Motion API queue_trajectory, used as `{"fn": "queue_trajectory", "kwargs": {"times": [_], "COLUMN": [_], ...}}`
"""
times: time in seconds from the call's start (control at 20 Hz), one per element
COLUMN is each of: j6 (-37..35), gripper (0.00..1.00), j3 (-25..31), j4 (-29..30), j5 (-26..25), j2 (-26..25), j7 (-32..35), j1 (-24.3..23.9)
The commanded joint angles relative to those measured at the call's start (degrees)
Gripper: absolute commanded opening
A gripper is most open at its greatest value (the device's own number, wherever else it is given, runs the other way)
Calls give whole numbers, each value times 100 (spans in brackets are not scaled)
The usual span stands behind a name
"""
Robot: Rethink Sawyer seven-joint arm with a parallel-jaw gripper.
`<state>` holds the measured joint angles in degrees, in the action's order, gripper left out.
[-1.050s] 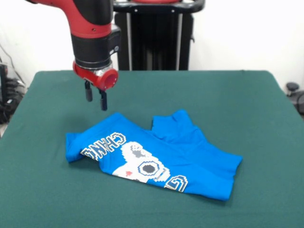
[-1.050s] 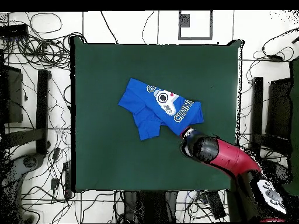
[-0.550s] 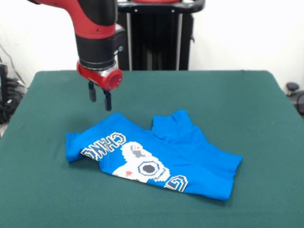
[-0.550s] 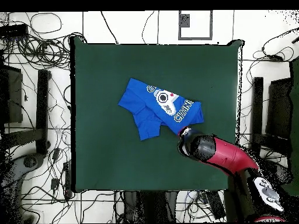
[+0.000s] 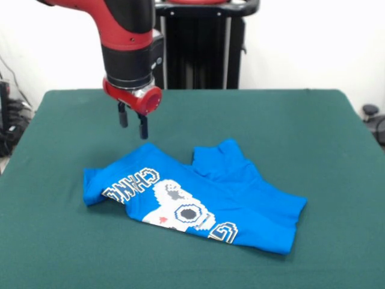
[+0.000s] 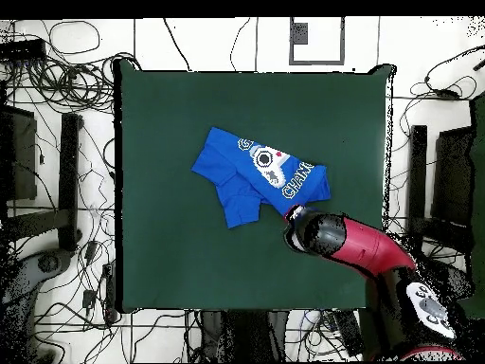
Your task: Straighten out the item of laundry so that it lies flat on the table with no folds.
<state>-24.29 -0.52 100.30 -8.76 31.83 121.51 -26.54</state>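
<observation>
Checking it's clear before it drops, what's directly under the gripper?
The gripper hangs open above bare green table, just behind the blue T-shirt. In the overhead view the arm hides that spot.

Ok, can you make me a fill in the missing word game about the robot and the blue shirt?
1. The T-shirt is the colour ____.
2. The shirt lies on a table covered in dark ____ cloth.
3. The gripper is holding ____.
4. The shirt is not flat yet: it is still ____.

Missing words: blue; green; nothing; folded
</observation>
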Motion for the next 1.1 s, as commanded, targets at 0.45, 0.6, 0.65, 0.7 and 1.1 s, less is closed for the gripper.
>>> {"fn": "queue_trajectory", "kwargs": {"times": [0.45, 0.6, 0.65, 0.7, 1.1], "j6": [-975, -1073, -1089, -1119, -1218], "gripper": [100, 100, 100, 100, 100], "j3": [336, 325, 322, 310, 257], "j4": [-632, -757, -773, -817, -906], "j5": [168, 193, 193, 189, 189], "j2": [-177, -219, -220, -235, -235], "j7": [211, 269, 289, 309, 481], "j1": [117, 175, 196, 220, 376]}}
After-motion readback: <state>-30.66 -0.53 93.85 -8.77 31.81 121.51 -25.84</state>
